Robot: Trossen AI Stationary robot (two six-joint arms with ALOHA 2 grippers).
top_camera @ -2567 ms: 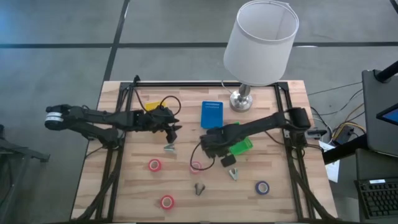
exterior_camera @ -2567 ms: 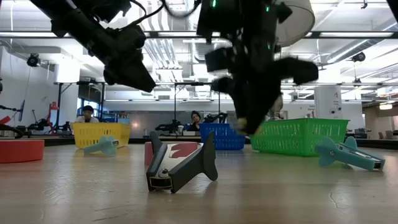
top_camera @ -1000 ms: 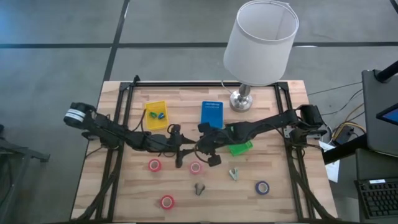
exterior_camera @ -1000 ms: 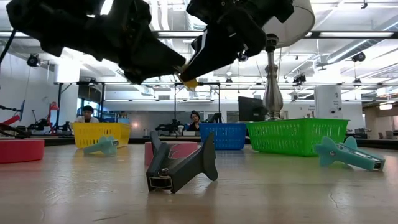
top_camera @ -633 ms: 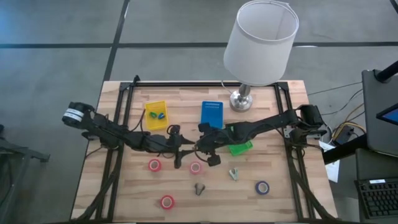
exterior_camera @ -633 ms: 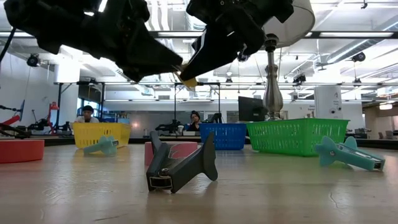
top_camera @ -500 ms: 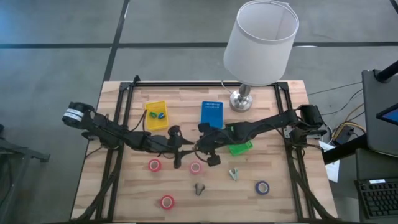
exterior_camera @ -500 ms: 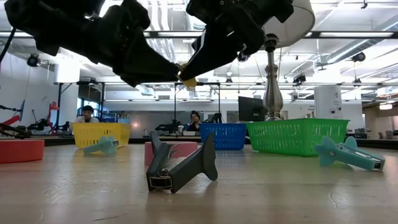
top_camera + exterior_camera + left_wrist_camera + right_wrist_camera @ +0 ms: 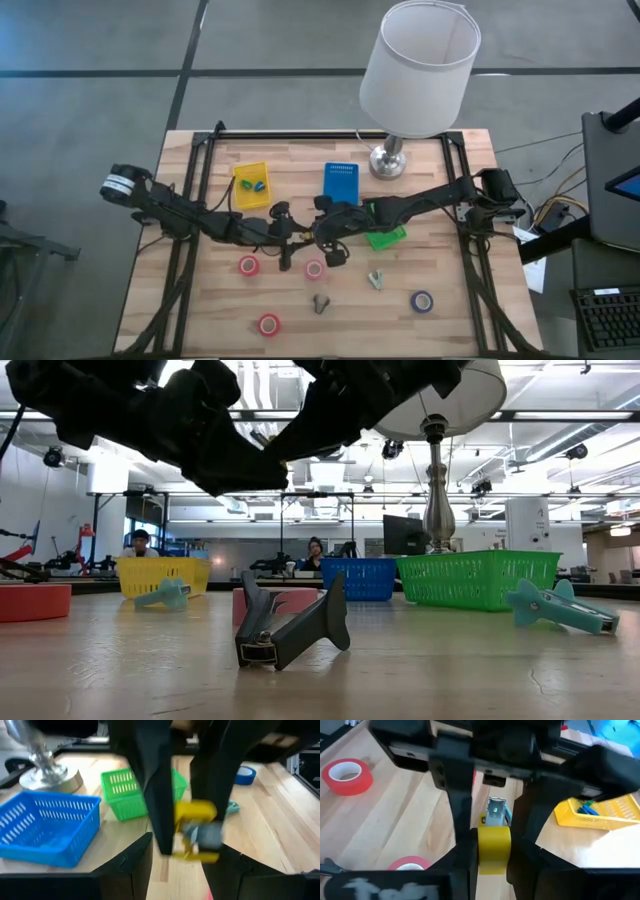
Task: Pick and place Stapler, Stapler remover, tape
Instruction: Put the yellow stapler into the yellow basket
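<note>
A yellow stapler [image 9: 494, 847] with a metal end [image 9: 497, 812] hangs in the air over the table's middle. My right gripper [image 9: 493, 836] comes from the right and is shut on it. My left gripper [image 9: 182, 849] faces it from the left and is open, one finger on either side of the stapler's [image 9: 194, 815] metal end; whether they touch it I cannot tell. The two grippers meet in the high view [image 9: 300, 240]. Tape rolls lie flat: red [image 9: 248, 265], pink [image 9: 315, 268], red [image 9: 269, 324], blue [image 9: 421, 301]. Staple removers: dark [image 9: 320, 303], teal [image 9: 376, 279]. My right gripper pinches the stapler's yellow body [image 9: 494, 855] between its two fingers [image 9: 462, 851]. The fingers come roughly level from the table's right side. The stapler is lifted clear of the table, and its metal end points toward the left gripper.
A yellow tray [image 9: 251, 186] with small blue items, a blue tray [image 9: 340, 183] and a green tray [image 9: 385, 236] sit toward the far side. A lamp [image 9: 415, 70] stands at the far edge, base [image 9: 388, 162] beside the blue tray. People sit in the room beyond.
My right gripper has carried the stapler a little toward the table's left, closing the gap to the left gripper. In the low view the stapler's yellow end, which showed between the two grippers, is now hidden behind them.
</note>
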